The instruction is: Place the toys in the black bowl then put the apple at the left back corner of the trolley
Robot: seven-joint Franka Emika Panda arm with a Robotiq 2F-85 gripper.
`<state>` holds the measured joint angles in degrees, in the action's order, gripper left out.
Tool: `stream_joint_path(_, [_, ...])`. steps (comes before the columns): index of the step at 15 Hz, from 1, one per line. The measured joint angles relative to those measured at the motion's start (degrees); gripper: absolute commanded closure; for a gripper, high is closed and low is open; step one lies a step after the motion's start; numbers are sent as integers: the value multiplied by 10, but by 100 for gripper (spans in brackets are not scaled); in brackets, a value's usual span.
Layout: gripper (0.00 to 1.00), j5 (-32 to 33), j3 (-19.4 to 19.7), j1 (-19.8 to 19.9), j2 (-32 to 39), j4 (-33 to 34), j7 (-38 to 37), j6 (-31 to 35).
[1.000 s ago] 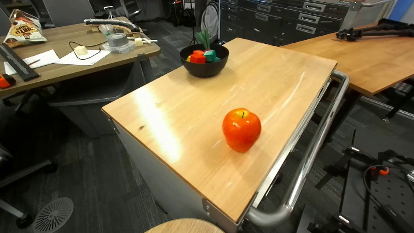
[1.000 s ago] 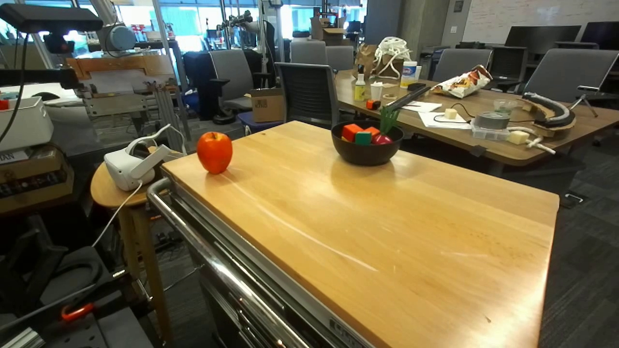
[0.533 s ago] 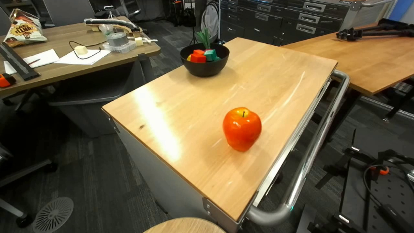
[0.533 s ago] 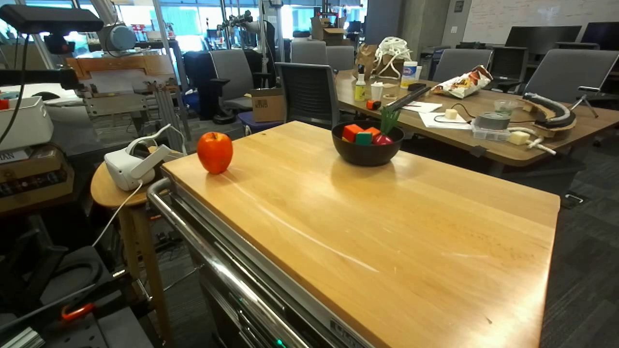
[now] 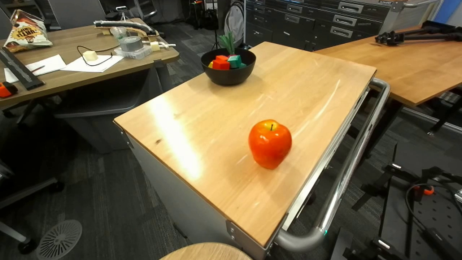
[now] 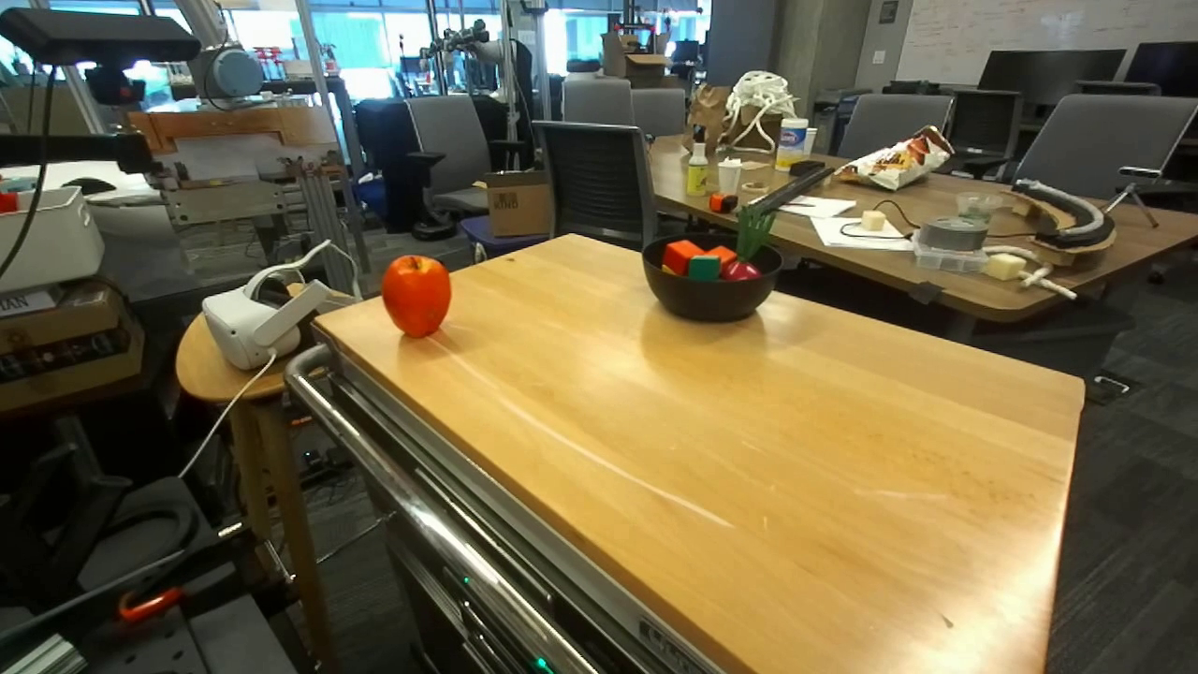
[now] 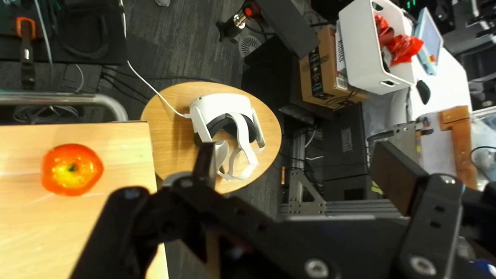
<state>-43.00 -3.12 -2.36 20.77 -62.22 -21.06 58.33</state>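
Apple (image 5: 270, 144): set upright on the trolley (image 5: 216, 119) — near a corner, toward the metal rail (image 5: 347, 177).
Toys (image 5: 221, 65): heaped in the black bowl (image 5: 228, 77) — also on the trolley, well apart from the apple.
Gripper (image 7: 302, 170): its fingers (image 7: 395, 178) are spread wide apart.

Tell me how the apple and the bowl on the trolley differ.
The apple is glossy red-orange; the bowl is black. The bowl is clearly wider than the apple. The bowl is open and holds coloured blocks, while the apple is closed and rounded. The apple sits nearer the metal rail than the bowl does. Both stand upright on the trolley.
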Motion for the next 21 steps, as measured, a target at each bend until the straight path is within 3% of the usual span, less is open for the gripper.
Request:
stream_joint_path(1, [0, -10, 2, 13, 4, 1, 29, 2])
stream_joint_path(3, [0, 59, 18, 21, 22, 11, 56, 13])
stream_joint_path(4, [0, 64, 22, 24, 29, 9, 62, 17])
stream_joint_path(13, [0, 62, 18, 20, 29, 7, 62, 25])
stream_joint_path(19, [0, 28, 18, -5, 7, -82, -3, 266])
stream_joint_path(21, [0, 22, 6, -9, 13, -101, 52, 275])
